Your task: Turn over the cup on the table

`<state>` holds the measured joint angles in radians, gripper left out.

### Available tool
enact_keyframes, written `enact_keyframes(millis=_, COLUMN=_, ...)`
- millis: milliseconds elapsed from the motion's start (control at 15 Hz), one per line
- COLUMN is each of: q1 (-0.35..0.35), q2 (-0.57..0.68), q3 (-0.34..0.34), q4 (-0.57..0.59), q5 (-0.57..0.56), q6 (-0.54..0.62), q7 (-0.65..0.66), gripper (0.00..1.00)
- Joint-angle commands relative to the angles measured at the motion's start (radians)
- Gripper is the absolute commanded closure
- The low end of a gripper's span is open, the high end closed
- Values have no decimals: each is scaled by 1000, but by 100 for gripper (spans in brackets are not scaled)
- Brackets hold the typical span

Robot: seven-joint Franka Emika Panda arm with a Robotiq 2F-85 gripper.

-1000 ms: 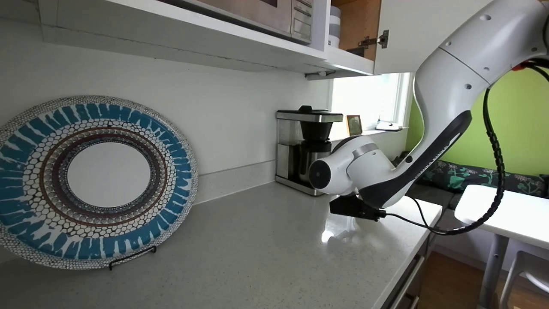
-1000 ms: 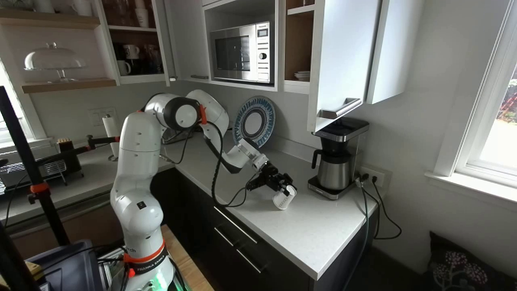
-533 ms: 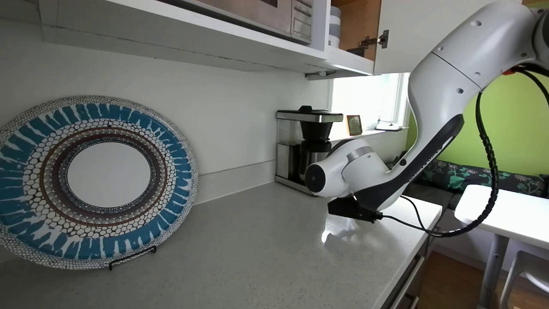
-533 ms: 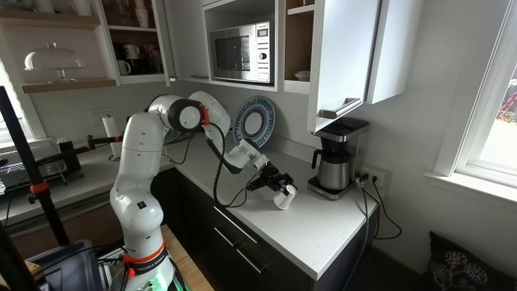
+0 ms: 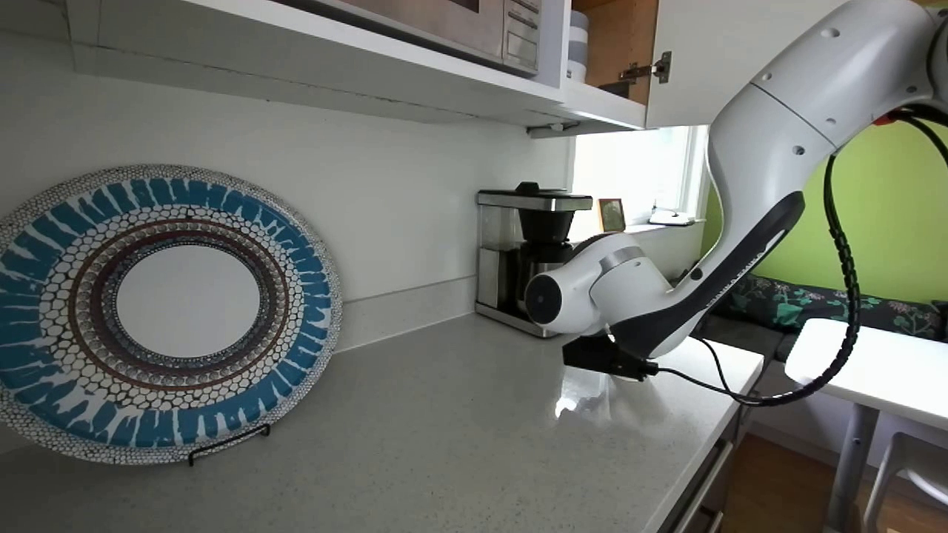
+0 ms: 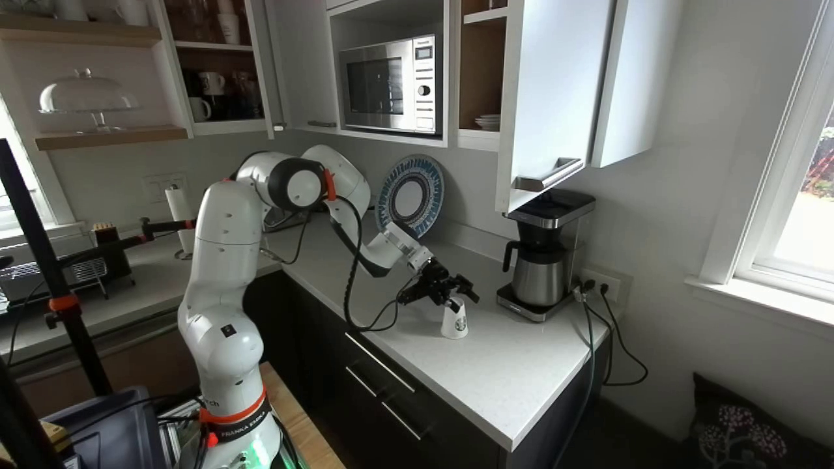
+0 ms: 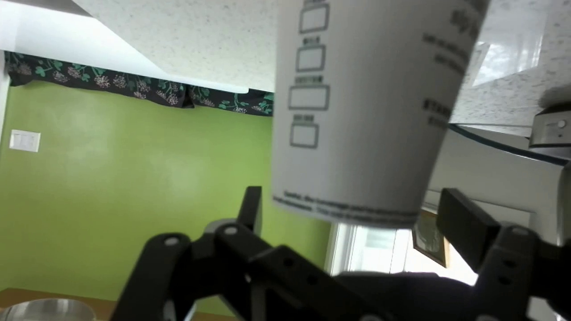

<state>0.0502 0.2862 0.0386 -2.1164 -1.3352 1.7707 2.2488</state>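
Hand (image 7: 353, 207) spread, its fingers (image 7: 466, 227) leave gaps either side of the white cup (image 6: 455, 321), which stands mouth-down, narrow base up, on the counter (image 6: 498, 365) near the coffee maker (image 6: 542, 277).

The cup (image 6: 451, 323), tilted 0.5 s ago, now stands straight, wide end down; the gripper (image 7: 352, 200) now gapes.
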Motion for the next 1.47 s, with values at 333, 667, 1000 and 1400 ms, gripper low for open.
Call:
enact_keyframes(millis=333, q1=-103, q2=-221, q3=-37, q4=-86, q5=189, q6=349, q7=-282, gripper=0)
enact_keyframes(millis=667, q1=-157, q2=-364, q3=-113, q4=-153, q5=376, q6=593, q7=-626, gripper=0)
enact_keyframes(millis=1000, q1=-169, q2=-456, q3=-178, q4=-229, q5=667, q6=737, q7=-1024, gripper=0)
enact_keyframes(millis=1400, q1=-143, q2=-534, q3=-212, q4=-262, q5=1032, q6=654, q7=-1480, gripper=0)
